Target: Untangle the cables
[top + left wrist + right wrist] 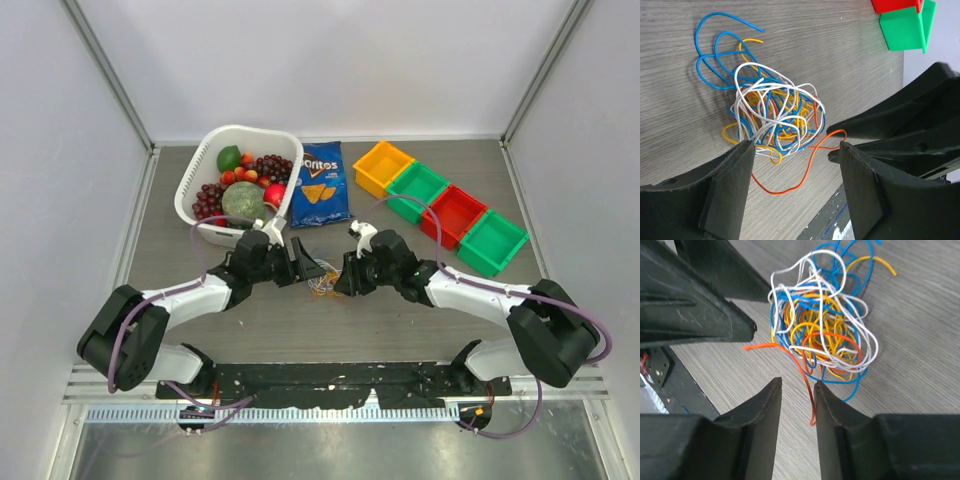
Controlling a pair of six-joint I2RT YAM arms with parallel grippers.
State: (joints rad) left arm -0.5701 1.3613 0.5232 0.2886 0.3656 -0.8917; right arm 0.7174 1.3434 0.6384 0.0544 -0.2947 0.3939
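The cables [325,285] lie in a small tangled bundle of blue, white, yellow and orange on the table between my two grippers. In the left wrist view the bundle [775,110] lies just beyond my left gripper [795,150], which is wide open, and an orange strand [805,170] loops on the table between its fingers. In the right wrist view the bundle [820,325] lies ahead of my right gripper [797,387]. Its jaws stand narrowly apart, and a loose orange cable end [802,370] runs between them, unclamped. In the top view the left gripper [305,265] and the right gripper [350,275] nearly face each other.
A white basket [200,185] of fruit stands at the back left, with a Doritos bag [320,185] beside it. A yellow bin [383,167], green bin [417,190], red bin [455,215] and another green bin [492,242] line the back right.
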